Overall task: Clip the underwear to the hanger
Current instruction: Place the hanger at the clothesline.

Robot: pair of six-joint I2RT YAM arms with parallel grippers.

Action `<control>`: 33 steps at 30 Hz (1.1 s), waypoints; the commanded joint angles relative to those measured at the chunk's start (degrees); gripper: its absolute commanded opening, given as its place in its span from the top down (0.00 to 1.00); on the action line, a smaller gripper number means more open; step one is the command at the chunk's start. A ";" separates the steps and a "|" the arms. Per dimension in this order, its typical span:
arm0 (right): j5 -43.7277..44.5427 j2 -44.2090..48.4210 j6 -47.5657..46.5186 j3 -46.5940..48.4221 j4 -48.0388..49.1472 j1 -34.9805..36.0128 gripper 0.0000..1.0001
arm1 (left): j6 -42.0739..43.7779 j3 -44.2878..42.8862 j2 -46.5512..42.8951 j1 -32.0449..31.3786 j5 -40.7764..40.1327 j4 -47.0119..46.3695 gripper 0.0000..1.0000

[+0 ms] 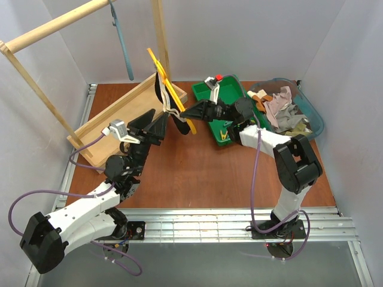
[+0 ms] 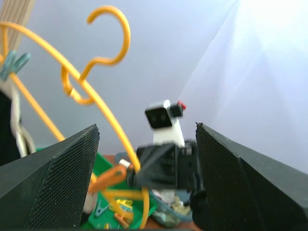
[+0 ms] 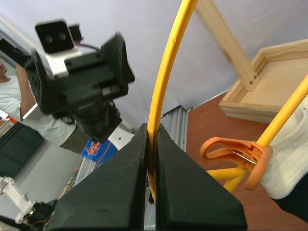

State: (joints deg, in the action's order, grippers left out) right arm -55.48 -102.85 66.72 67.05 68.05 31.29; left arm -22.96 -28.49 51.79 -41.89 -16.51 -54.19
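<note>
No writing, label, brand or number is legible on the hanger [image 3: 164,62], the green tray [image 1: 200,92] or anything else

Robotics laboratory test cell. The setting is indicated by plain white enclosure walls [image 1: 239,36] set around a brown tabletop [image 1: 197,173], aluminium mounting rails [image 1: 209,218] fitted at the near edge, purple cabling [image 1: 254,179], and a wooden rack [image 1: 54,27].
</note>
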 commanded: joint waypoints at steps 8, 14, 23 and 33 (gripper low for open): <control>0.38 8.19 -5.37 -7.54 7.53 6.68 0.99 | -9.29 -5.70 -1.34 2.95 5.70 10.23 0.27; 0.99 10.73 -5.99 -9.04 7.53 7.73 0.99 | -12.63 -3.68 -6.61 3.04 3.86 19.47 0.29; 0.47 12.06 -7.39 -9.65 7.09 11.86 0.99 | -14.48 -2.10 -4.16 3.13 8.86 15.44 0.28; -0.24 9.77 -7.22 -8.07 6.22 13.27 0.99 | -16.50 0.45 -4.41 3.13 10.01 12.27 0.55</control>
State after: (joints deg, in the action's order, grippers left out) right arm -55.72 -93.36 61.06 57.21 70.32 44.34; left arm -39.13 -30.11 49.06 -39.11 -7.01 -41.25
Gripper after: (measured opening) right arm 0.015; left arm 0.491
